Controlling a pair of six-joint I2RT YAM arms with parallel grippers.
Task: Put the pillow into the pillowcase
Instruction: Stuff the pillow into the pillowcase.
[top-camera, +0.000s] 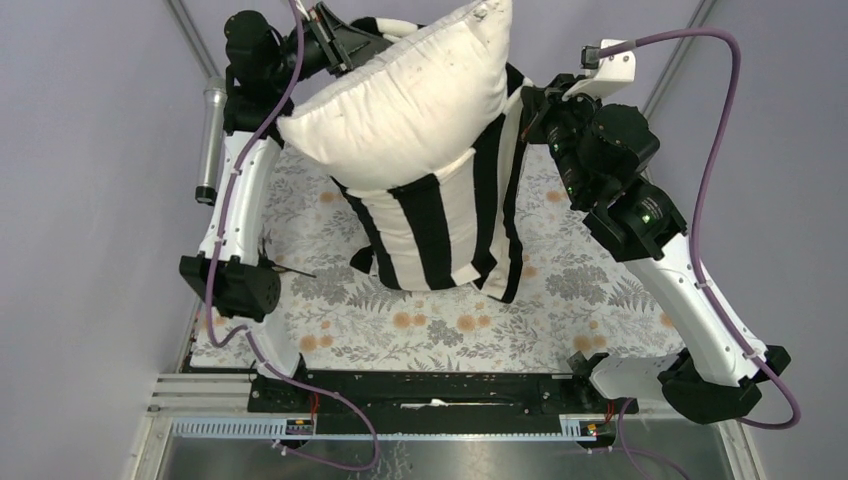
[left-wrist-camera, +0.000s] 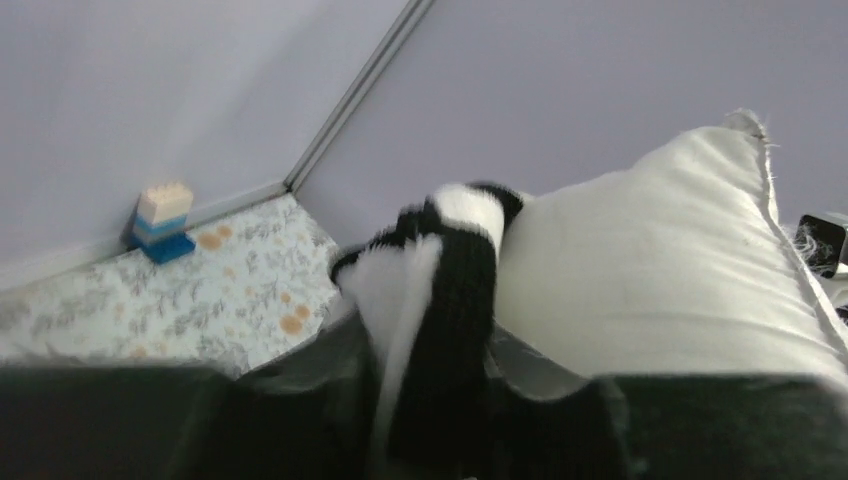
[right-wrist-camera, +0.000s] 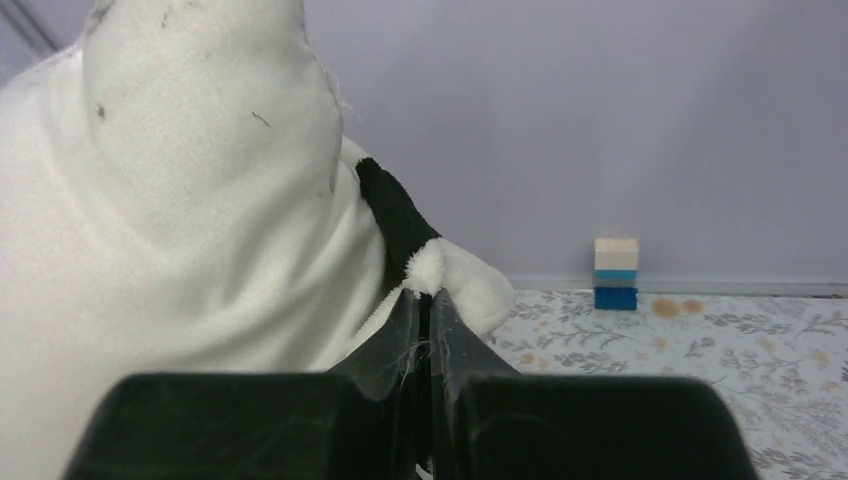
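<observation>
The right gripper (right-wrist-camera: 430, 305) is pinching the pillowcase (top-camera: 430, 230); whether the left gripper (left-wrist-camera: 430, 390) is holding is unclear, risking the pillow (top-camera: 400, 100) spilling out.

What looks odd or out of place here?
The pillow is only partly in: its upper part bulges, tilted, out of the striped pillowcase. Its exposed fabric carries small dark specks and a frayed corner.

Overhead looks down — wrist views flank pillow (top-camera: 400, 100) closely.
</observation>
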